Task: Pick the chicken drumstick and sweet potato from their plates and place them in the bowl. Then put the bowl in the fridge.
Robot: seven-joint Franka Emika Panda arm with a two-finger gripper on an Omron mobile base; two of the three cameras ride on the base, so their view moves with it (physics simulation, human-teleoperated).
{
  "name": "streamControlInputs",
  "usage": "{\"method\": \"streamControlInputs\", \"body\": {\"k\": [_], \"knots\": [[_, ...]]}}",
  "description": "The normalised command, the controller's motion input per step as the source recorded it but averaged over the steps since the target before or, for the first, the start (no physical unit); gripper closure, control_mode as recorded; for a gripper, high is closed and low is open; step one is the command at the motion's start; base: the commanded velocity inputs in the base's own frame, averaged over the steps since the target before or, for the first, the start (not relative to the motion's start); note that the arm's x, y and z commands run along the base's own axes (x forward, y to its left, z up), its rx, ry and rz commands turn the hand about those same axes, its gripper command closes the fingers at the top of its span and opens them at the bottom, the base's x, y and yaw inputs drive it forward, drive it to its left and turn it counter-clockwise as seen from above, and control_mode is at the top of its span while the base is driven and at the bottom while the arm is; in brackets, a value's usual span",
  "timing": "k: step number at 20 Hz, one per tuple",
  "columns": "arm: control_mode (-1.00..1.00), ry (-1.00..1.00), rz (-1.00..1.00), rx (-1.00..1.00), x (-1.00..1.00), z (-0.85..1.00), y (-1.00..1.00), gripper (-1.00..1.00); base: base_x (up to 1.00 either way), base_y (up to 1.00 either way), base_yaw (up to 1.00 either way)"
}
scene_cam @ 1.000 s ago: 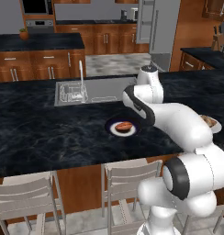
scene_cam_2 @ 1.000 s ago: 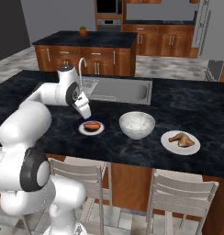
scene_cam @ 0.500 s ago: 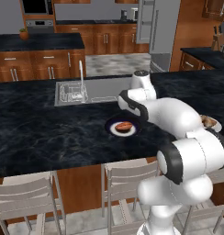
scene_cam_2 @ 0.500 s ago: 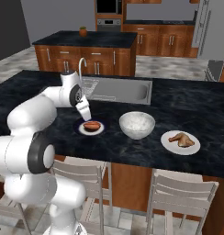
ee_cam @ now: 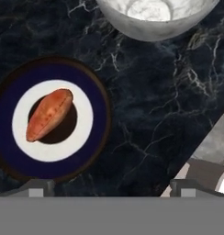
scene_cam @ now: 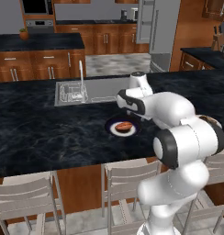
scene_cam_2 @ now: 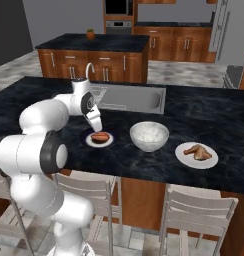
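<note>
Pincer [ee_cam: 109, 186]: spread wide, empty, tips barely visible | sweet potato [ee_cam: 49, 114]: on plate [ee_cam: 98, 114] | bowl [ee_cam: 155, 18]: cut off

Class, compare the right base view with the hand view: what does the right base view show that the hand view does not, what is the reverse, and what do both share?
Right base view alone: the chicken drumstick on its white plate, the sink and the chairs. Hand view alone: a straight-down look at the gripper, open, its fingertips wide apart. Both share the sweet potato on the blue-rimmed plate, the bowl and the dark marble counter.
</note>
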Motion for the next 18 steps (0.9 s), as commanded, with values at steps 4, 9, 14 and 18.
{"method": "streamControlInputs", "body": {"k": [4, 9, 14, 18], "knots": [[-1.0, 0.0, 0.0, 0.07, 0.25, -0.17, -0.01, -1.0, 0.0, 0.0, 0.0], [-1.0, 0.0, 0.0, 0.08, 0.24, -0.2, 0.0, -1.0, 0.0, 0.0, 0.0], [-1.0, 0.0, 0.0, 0.06, 0.28, -0.22, 0.0, -1.0, 0.0, 0.0, 0.0], [-1.0, 0.0, 0.0, 0.02, 0.36, -0.24, 0.0, -1.0, 0.0, 0.0, 0.0]]}}
